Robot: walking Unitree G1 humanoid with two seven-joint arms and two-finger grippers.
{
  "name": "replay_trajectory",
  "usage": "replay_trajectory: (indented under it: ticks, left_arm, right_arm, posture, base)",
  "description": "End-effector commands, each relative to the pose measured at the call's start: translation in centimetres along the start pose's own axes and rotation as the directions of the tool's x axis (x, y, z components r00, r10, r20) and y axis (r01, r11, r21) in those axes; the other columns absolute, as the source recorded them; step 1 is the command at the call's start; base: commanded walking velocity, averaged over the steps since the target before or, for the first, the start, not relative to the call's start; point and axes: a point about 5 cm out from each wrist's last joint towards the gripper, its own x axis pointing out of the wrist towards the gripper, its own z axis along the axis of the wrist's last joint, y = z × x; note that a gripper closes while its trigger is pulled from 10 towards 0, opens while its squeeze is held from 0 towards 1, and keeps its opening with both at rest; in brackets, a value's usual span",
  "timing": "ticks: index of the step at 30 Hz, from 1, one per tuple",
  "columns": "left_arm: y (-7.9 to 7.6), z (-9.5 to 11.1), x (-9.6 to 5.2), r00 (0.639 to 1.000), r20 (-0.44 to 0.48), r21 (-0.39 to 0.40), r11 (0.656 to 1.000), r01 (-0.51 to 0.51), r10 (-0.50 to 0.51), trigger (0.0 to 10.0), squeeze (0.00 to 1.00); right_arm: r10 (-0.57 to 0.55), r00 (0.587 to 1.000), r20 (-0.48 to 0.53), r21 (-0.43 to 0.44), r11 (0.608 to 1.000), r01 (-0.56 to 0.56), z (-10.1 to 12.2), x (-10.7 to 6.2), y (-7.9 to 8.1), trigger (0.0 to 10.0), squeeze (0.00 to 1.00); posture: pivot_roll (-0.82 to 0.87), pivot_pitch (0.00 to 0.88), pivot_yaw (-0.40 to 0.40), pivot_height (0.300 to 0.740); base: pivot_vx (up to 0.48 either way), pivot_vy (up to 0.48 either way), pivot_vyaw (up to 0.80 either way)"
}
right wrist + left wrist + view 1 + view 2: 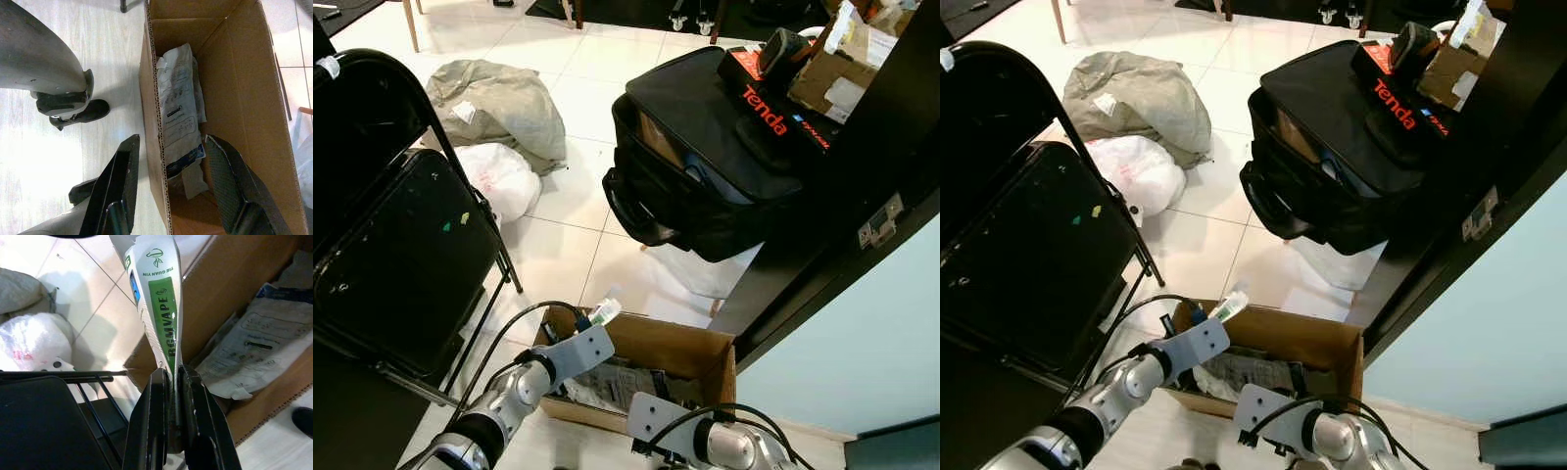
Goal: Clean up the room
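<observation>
A cardboard box [715, 351] sits on the floor right below me, with grey plastic packets [179, 105] lying inside. My left gripper [171, 382] is shut on a white and green packet [159, 293] and holds it over the box's left corner; the same packet [604, 312] sticks up above that arm. My right gripper [171, 152] is open, its fingers [122, 174] straddling the box's near wall, one inside and one outside.
A black folding chair [396, 235] stands close on the left. A black bag [705, 157] rests beside a dark door frame at right, with a Tenda box [773, 113] on top. A grey sack [499, 103] and white plastic bag [499, 176] lie on the tiled floor.
</observation>
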Motion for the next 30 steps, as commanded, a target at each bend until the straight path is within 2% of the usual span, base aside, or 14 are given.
replay_trajectory:
  ticks: [1, 12, 13, 14, 15, 16, 17, 18, 19, 20, 30]
  left_arm:
    - [-0.86, -0.53, -0.23, 1.000, -0.016, -0.020, 1.000, 0.018, -0.019, 10.0, 0.00]
    - [-1.04, -0.42, -0.13, 0.999, -0.012, -0.005, 0.999, 0.035, -0.035, 10.0, 0.00]
    - [-1.04, -0.38, -0.10, 0.999, -0.009, -0.013, 0.999, 0.039, -0.039, 10.0, 0.36]
    - [-1.04, -0.38, -0.10, 0.999, -0.009, -0.013, 0.999, 0.039, -0.039, 10.0, 0.36]
    - [-1.04, -0.32, -0.08, 0.999, -0.005, -0.022, 0.999, 0.042, -0.042, 10.0, 1.00]
    - [-1.04, -0.32, -0.08, 0.999, -0.005, -0.022, 0.999, 0.042, -0.042, 10.0, 1.00]
    - [-1.01, -0.28, -0.06, 0.999, -0.002, -0.018, 0.999, 0.041, -0.041, 10.0, 0.91]
    - [-0.91, -0.23, -0.03, 0.999, 0.000, -0.012, 0.999, 0.036, -0.036, 10.0, 0.28]
    - [-0.91, -0.23, -0.03, 0.999, 0.000, -0.012, 0.999, 0.036, -0.036, 10.0, 0.28]
    - [-0.80, -0.18, 0.00, 0.999, 0.001, -0.009, 0.999, 0.032, -0.032, 10.0, 0.00]
    - [-0.37, 0.00, 0.11, 1.000, 0.010, -0.002, 1.000, 0.018, -0.018, 10.0, 0.00]
  right_arm:
    - [0.032, 0.999, -0.012, 0.007, 0.999, -0.032, -0.23, -0.06, 0.87, 10.0, 0.00]
    - [0.071, 0.997, 0.014, -0.006, 0.997, -0.071, 0.18, -0.07, 1.21, 10.0, 0.00]
    - [0.071, 0.997, 0.013, -0.006, 0.997, -0.071, 0.20, -0.07, 1.22, 10.0, 0.00]
    - [0.071, 0.997, 0.013, -0.006, 0.997, -0.071, 0.20, -0.07, 1.22, 10.0, 0.00]
    - [0.071, 0.997, 0.012, -0.006, 0.997, -0.071, 0.22, -0.07, 1.22, 10.0, 0.00]
    - [0.071, 0.997, 0.012, -0.006, 0.997, -0.071, 0.22, -0.07, 1.22, 10.0, 0.00]
    - [0.069, 0.998, 0.012, -0.006, 0.998, -0.069, 0.24, -0.06, 1.23, 10.0, 0.00]
    - [0.068, 0.998, 0.011, -0.008, 0.998, -0.068, 0.25, -0.03, 1.24, 10.0, 0.00]
    - [0.068, 0.998, 0.011, -0.008, 0.998, -0.068, 0.25, -0.03, 1.24, 10.0, 0.00]
    - [0.067, 0.998, 0.010, -0.009, 0.998, -0.067, 0.25, -0.01, 1.24, 10.0, 0.00]
    - [0.065, 0.998, 0.007, -0.013, 0.998, -0.065, 0.28, 0.09, 1.17, 10.0, 0.00]
  posture:
    - [-0.04, 0.292, 0.016, 0.734]
    - [-0.03, 0.285, 0.022, 0.734]
    - [-0.03, 0.282, 0.024, 0.734]
    - [-0.03, 0.282, 0.024, 0.734]
    - [-0.03, 0.282, 0.024, 0.734]
    - [-0.03, 0.282, 0.024, 0.734]
    - [-0.03, 0.280, 0.026, 0.734]
    - [-0.03, 0.277, 0.026, 0.734]
    - [-0.03, 0.277, 0.026, 0.734]
    - [-0.03, 0.274, 0.027, 0.734]
    - [-0.03, 0.262, 0.030, 0.734]
  base:
    - [0.000, 0.000, 0.00]
    - [0.000, 0.000, 0.00]
    - [0.000, 0.000, 0.00]
    - [0.000, 0.000, 0.00]
    - [0.000, 0.000, 0.00]
    - [0.000, 0.000, 0.00]
    - [0.000, 0.000, 0.00]
    - [0.000, 0.000, 0.00]
    - [0.000, 0.000, 0.00]
    - [0.000, 0.000, 0.00]
    - [0.000, 0.000, 0.00]
